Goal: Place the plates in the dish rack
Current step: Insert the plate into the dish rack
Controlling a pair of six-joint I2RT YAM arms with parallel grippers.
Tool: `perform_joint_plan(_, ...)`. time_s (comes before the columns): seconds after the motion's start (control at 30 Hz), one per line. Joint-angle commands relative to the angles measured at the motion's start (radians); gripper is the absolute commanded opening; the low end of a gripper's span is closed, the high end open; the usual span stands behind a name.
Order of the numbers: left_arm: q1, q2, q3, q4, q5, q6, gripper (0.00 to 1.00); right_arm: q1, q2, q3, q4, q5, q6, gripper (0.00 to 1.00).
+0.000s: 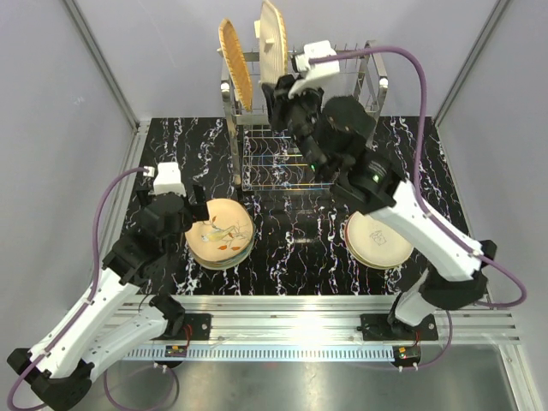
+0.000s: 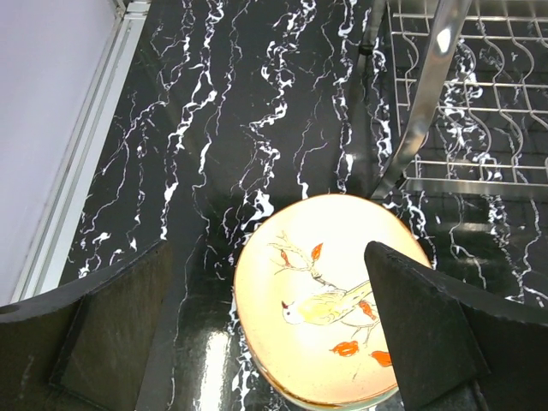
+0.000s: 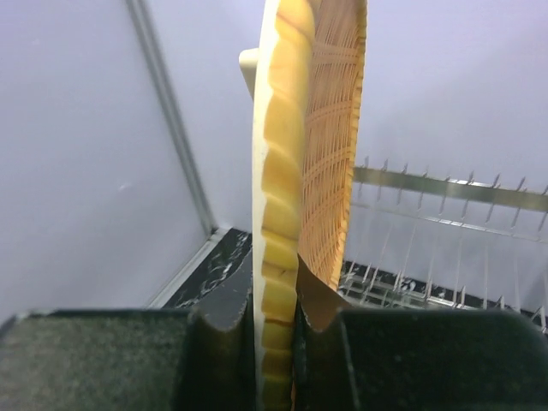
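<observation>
Rack [image 1: 265,167] stands at twelve o'clock, a woven plate [image 1: 235,64] upright in its tines. Right gripper [image 1: 280,90] is clamped tight on a second plate [image 1: 272,38] just beside it. At eight o'clock, left gripper [image 1: 190,214] gapes wide, empty, over the bird plate [image 1: 221,231]

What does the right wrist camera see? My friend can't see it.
The right gripper has its black jaws shut on the rim of an upright woven plate, seen edge-on. Behind it are steel tines of the dish rack and a pale wall.
</observation>
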Motion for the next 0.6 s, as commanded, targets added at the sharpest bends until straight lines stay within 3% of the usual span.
perform_joint_plan(0.0, 0.003, -0.021, -0.011, 0.058, -0.036, 0.015, 0.99, -0.074, 0.108, 0.215, 0.031, -0.044, -0.041, 0.00)
perform_joint_plan(0.27, 0.003, -0.009, -0.017, 0.058, -0.047, 0.004, 0.99, -0.172, 0.374, 0.600, -0.032, -0.072, -0.041, 0.00)
perform_joint_plan(0.57, 0.003, 0.000, -0.023, 0.064, -0.033, 0.004, 0.99, -0.306, 0.475, 0.591, -0.043, -0.242, 0.172, 0.00)
